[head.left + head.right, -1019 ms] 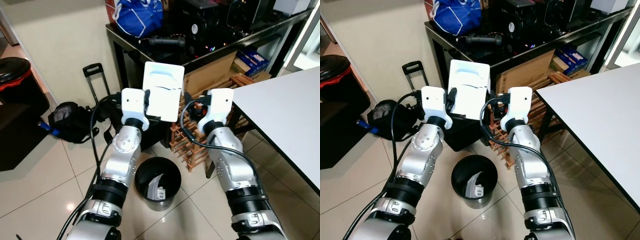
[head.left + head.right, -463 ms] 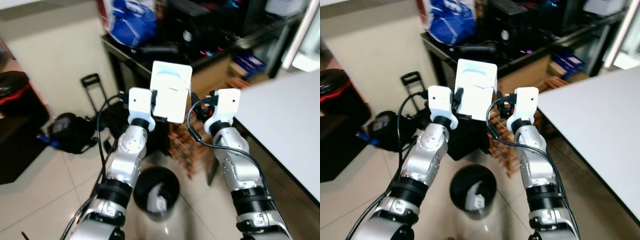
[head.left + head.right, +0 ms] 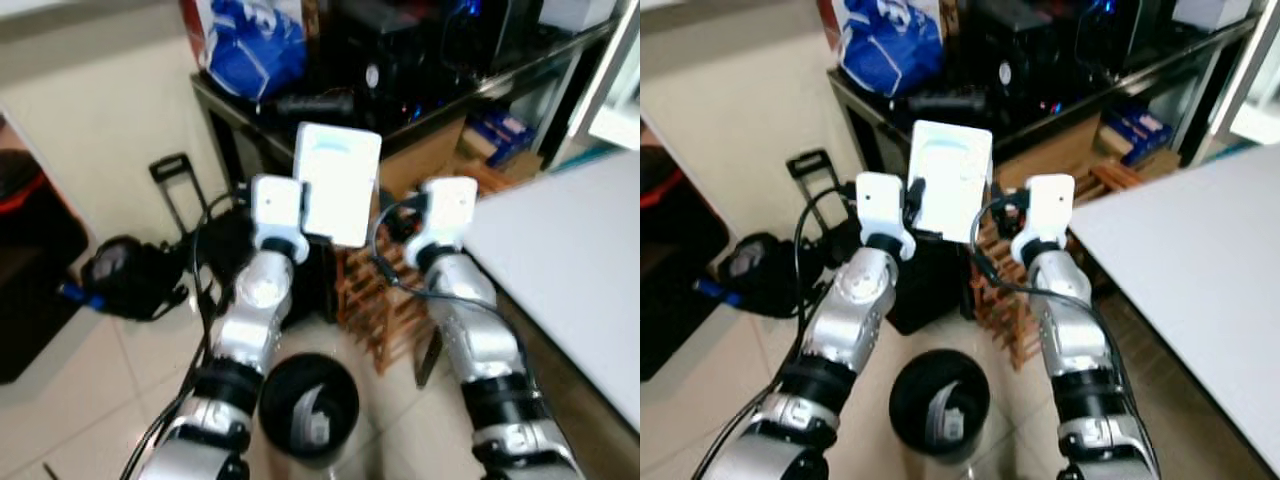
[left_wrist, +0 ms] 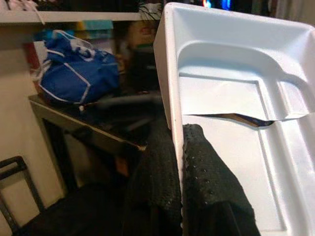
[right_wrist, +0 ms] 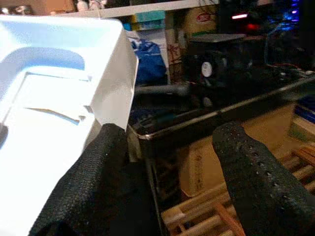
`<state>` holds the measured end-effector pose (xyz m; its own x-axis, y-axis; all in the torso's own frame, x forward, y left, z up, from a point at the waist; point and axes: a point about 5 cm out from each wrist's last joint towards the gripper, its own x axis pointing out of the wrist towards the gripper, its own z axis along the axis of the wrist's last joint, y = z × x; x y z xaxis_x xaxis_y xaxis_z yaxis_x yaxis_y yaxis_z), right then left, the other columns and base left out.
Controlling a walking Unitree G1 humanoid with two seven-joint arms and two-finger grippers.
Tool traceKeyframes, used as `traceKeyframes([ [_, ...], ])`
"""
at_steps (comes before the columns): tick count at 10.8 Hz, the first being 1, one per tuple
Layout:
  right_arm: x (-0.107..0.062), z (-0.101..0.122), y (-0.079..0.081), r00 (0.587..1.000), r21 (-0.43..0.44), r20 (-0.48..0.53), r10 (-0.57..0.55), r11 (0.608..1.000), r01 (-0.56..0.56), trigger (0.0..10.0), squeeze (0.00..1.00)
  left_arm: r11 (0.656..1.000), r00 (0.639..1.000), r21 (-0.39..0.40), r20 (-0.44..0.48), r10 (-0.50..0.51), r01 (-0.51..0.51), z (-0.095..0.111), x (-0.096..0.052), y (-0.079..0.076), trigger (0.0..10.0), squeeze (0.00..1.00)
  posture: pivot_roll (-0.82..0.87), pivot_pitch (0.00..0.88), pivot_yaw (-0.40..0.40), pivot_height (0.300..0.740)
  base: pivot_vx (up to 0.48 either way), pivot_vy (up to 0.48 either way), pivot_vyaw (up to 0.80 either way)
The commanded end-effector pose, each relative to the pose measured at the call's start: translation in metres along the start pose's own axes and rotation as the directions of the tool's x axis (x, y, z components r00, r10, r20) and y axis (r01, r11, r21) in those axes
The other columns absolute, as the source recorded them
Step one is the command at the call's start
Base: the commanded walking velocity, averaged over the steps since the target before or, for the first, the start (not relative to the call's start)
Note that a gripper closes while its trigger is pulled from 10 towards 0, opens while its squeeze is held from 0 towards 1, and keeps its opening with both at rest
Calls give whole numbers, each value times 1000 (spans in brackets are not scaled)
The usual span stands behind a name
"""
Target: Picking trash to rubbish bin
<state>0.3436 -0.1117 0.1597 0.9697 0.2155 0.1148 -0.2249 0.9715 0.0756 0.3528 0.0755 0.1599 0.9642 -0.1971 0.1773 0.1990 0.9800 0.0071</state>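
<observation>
Trash here is a white foam tray (image 3: 337,183), cracked across the middle, and it's held up in the air between the two arms, well above the floor. Left end effector (image 4: 182,167) is pinched tight on the tray's edge, one black finger on each side of the rim. Right end effector (image 5: 172,162) sits at the tray's other edge with its fingers spread wide; one finger is right against the tray's outer wall, the other hangs off in open air, so it isn't really gripping anything. Down below, on the pale glossy floor tiles (image 3: 110,400), the black rubbish bin (image 3: 308,405) stands between the arms, with some white scraps already in it. Room's pretty cluttered: a dark shelf unit (image 3: 890,105) against the cream wall carries a blue bag (image 3: 890,40) and a bunch of black electronics with little lights, plus a cardboard box (image 3: 430,160) tucked under its top. A wooden rack (image 3: 380,300) sits on the floor in front of it, just behind the bin. Off to the robot's left there's a black bag (image 3: 125,275) lying on the tiles and a trolley handle (image 3: 178,185) leaning near the wall. To the right, a big white surface (image 3: 580,260) runs out of frame.
</observation>
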Motion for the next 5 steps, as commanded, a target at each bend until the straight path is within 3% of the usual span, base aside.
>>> traceKeyframes([
  [1, 2, 1, 12, 999, 10, -1, 34, 999, -33, 10000, 0, 999, 999, 9, 9, 35, -35, 2, 0, 12, 10000, 0, -11, 66, 88, 740, 0, 0, 0],
  [4, 0, -2, 11, 999, 12, -9, 31, 999, -31, 10000, 0, 999, 1000, 18, 8, 27, -27, 1, 0, 11, 10000, 0, -13, 71, 90, 740, 0, 0, 0],
  [5, -2, -11, 7, 998, -7, -48, 42, 999, -43, 10000, 0, 999, 999, 33, -38, 29, -28, -11, -3, 16, 10000, 0, -16, 76, 90, 740, 0, 0, 0],
])
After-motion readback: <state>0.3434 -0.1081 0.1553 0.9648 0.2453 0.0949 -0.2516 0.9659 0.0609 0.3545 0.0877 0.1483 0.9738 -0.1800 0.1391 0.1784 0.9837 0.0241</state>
